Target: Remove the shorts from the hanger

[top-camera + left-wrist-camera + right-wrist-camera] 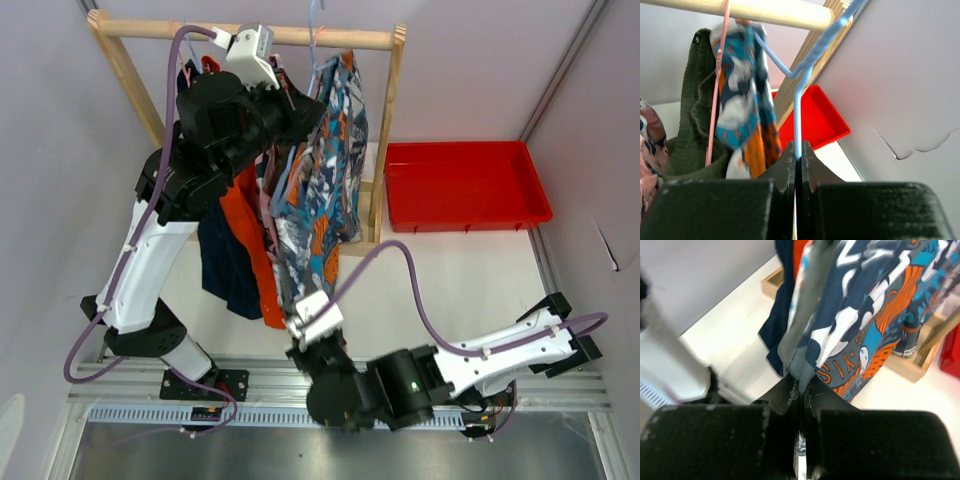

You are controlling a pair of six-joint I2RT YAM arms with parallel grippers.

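Several shorts hang on hangers from a wooden rail (pixel 330 38). The floral navy shorts (pixel 325 190) hang rightmost, beside orange shorts (pixel 250 240) and plain navy shorts (pixel 225 260). My left gripper (pixel 292 98) is up by the rail, shut on the blue hanger's wire (pixel 798 115), from which the floral shorts (pixel 745 100) hang. Olive shorts (pixel 692 115) and a pink hanger (pixel 717 85) sit left of it. My right gripper (pixel 300 320) is low, shut on the bottom hem of the floral shorts (pixel 880 305); the pinch shows in the right wrist view (pixel 801 385).
A red tray (pixel 460 185) lies on the white table right of the rack, also in the left wrist view (pixel 810 120). The rack's wooden post (pixel 385 140) stands between the shorts and the tray. Walls close in on both sides.
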